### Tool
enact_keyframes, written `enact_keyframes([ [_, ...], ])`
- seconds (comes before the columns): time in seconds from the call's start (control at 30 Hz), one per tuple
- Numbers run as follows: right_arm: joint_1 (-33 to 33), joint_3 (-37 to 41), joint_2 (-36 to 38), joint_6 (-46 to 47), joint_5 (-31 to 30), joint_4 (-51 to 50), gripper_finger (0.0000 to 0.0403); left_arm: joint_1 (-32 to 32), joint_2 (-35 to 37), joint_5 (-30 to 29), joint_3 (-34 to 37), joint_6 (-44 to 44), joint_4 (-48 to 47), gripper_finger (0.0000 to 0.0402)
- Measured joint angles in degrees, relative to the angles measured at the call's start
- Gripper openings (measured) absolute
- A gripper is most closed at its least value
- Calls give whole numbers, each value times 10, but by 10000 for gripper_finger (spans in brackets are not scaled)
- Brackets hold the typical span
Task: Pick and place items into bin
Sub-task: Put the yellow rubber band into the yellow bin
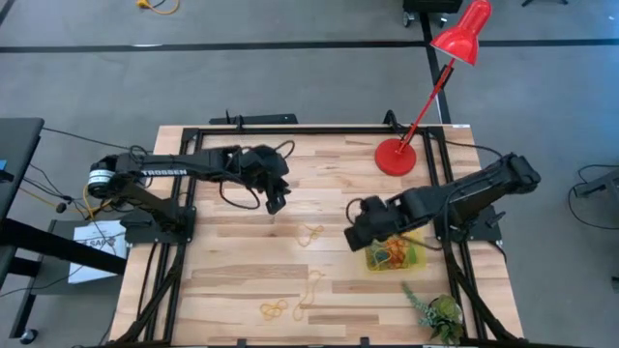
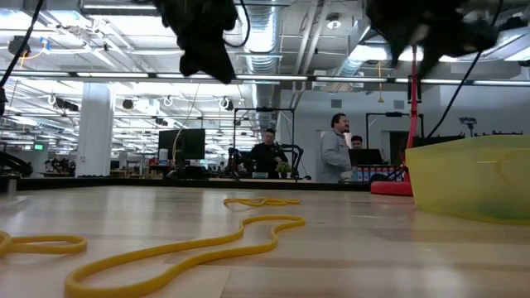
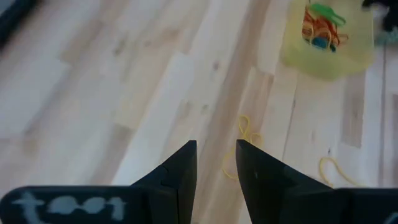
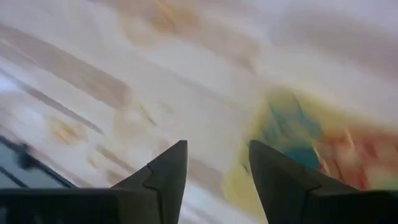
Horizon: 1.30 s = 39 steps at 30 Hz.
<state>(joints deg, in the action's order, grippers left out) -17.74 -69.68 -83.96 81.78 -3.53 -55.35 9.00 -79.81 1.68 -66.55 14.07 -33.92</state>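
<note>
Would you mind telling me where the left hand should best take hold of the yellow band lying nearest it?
Probably straight from above, pinching one strand of the yellow band: it lies flat on the table, offering no raised edge. The left hand hovers beside it, open.

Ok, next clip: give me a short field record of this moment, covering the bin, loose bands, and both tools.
bin: yellow tray near the table's right edge, holding a tangle of coloured bands
loose bands: yellow loops on the wood, one at mid-table, more toward the front edge
left tool: raised over bare wood, open, empty
right tool: at the tray's left side, open, empty
bystanders: people beyond the table
</note>
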Motion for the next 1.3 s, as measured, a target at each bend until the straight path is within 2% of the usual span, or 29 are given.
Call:
enact_keyframes([
  [0.1,13,-5,18,-48,-67,42,162,-10,-1,26,55,1,69,100],
  [0.2,27,-6,24,-93,-103,88,158,-22,-1,48,104,-1,155,100],
  [0.33,47,-6,22,-149,-107,137,154,-41,-1,64,157,-51,259,100],
  [0.47,65,-5,11,-163,-105,158,152,-56,-17,59,190,-73,317,100],
  [0.63,78,-5,12,-163,-105,173,154,-69,-89,55,186,-73,328,100],
  [0.8,81,-5,12,-163,-105,186,151,-71,-167,53,151,-69,341,100],
  [0.9,81,-5,12,-158,-113,187,147,-70,-205,71,134,-89,336,100],
  [1.07,81,-5,14,-141,-185,222,143,-75,-245,84,114,-123,353,100],
  [1.23,82,-5,17,-170,-260,287,143,-77,-276,80,100,-152,353,100],
  [1.3,85,-5,17,-188,-270,325,144,-77,-288,72,96,-155,349,100],
])
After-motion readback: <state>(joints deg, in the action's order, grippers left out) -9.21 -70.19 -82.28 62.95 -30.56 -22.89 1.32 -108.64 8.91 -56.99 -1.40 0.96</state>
